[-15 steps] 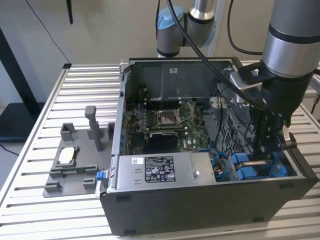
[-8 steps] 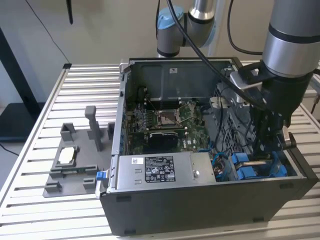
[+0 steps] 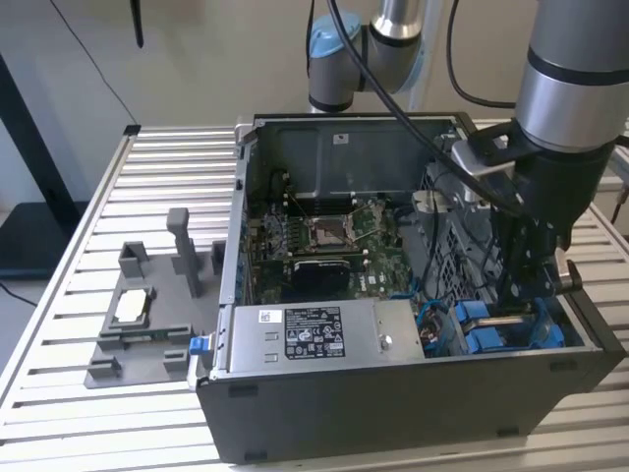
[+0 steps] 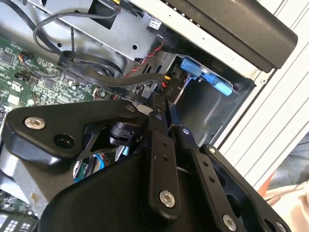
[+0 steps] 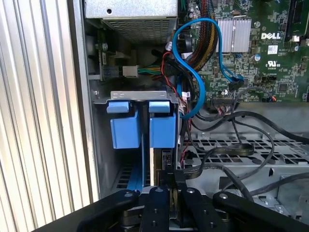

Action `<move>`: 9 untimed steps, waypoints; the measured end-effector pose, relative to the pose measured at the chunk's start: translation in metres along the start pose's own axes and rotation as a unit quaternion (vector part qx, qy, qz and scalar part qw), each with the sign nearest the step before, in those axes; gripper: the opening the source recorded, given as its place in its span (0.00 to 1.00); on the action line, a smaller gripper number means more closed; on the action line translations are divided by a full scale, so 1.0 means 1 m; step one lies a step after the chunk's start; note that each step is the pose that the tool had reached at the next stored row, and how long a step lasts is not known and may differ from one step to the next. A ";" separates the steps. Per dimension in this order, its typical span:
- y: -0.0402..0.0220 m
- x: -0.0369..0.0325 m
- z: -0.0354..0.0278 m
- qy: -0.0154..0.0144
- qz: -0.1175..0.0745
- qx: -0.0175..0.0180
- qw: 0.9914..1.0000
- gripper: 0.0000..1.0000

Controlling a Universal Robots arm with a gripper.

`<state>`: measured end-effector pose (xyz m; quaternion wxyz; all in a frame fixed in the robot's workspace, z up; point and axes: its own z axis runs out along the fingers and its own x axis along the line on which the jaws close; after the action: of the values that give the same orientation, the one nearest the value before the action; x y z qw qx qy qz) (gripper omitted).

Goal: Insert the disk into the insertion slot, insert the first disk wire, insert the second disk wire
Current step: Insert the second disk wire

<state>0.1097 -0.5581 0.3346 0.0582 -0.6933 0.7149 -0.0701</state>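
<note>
A: Where's your disk [image 5: 159,126]?

B: Seated upright in the insertion slot [image 5: 140,96], blue carrier tabs showing.

A: And your gripper [image 5: 170,181]?

B: Fingers pinched on what looks like a black wire connector [image 4: 161,90], low beside the disk, probably lining it up with the port.
</note>
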 end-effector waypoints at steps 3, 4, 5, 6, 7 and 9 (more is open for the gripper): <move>0.0004 0.0000 0.0018 0.000 0.000 0.000 1.000 0.16; 0.0005 0.0000 0.0023 0.000 0.000 0.000 1.000 0.16; 0.0005 0.0000 0.0026 0.000 0.000 0.000 1.000 0.16; 0.0006 0.0000 0.0028 0.000 0.000 0.000 1.000 0.16; 0.0006 -0.0001 0.0028 0.000 0.000 0.000 1.000 0.16; 0.0006 -0.0001 0.0028 0.000 0.000 0.000 1.000 0.16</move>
<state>0.1096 -0.5581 0.3317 0.0584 -0.6933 0.7149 -0.0699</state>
